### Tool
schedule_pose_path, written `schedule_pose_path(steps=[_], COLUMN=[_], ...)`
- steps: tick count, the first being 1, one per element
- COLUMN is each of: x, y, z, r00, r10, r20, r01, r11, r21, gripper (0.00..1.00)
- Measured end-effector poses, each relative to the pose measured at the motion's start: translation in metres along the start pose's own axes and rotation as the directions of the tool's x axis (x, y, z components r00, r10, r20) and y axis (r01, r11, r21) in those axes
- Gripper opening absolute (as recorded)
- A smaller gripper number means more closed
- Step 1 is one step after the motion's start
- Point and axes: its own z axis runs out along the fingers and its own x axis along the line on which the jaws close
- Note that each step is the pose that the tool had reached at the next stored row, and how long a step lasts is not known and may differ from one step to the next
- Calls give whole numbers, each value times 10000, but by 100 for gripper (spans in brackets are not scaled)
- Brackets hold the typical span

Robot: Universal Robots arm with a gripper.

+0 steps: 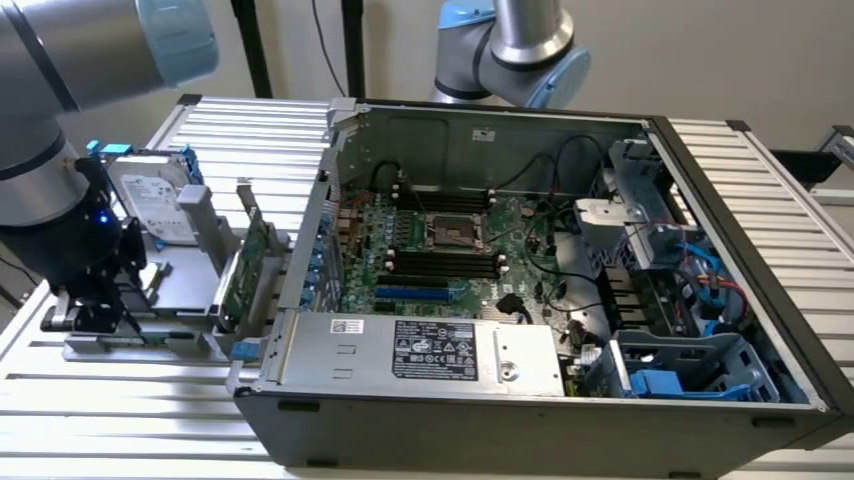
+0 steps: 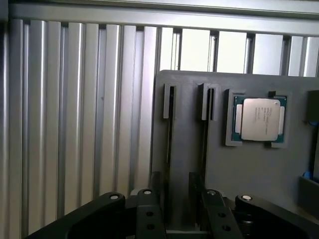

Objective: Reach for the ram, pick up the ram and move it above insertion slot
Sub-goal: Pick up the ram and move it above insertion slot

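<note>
Gripper (image 2: 178, 199) parted — slotted holder (image 2: 189, 149), ribbed table (image 2: 75, 124)

We see a matt grey plastic holder (image 2: 189, 134) beneath our matt black pincer (image 2: 178, 199). Beside the pincer the ribbed metal table (image 2: 75, 124) gleams smooth, and near it a processor (image 2: 259, 118) has a satin metal lid.

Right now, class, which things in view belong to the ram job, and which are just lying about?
Job: open pincer; the two narrow holder slots under it; motherboard memory slots.
Lying about: processor chip; hard drive; green expansion card.
</note>
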Motion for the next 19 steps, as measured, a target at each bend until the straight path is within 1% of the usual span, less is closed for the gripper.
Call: schedule_pose_path(steps=[6, 17, 18, 19], x=[26, 29, 29, 29], y=[0, -4, -4, -4], z=[111, 303, 306, 306], r00=[10000, 10000, 10000, 10000], r10=[28, 27, 27, 27], r20=[2, 2, 0, -1], r01=[-28, -27, -27, -27], r11=[10000, 10000, 10000, 10000], r21=[2, 2, 0, -1], gripper=[36, 36, 35, 28])
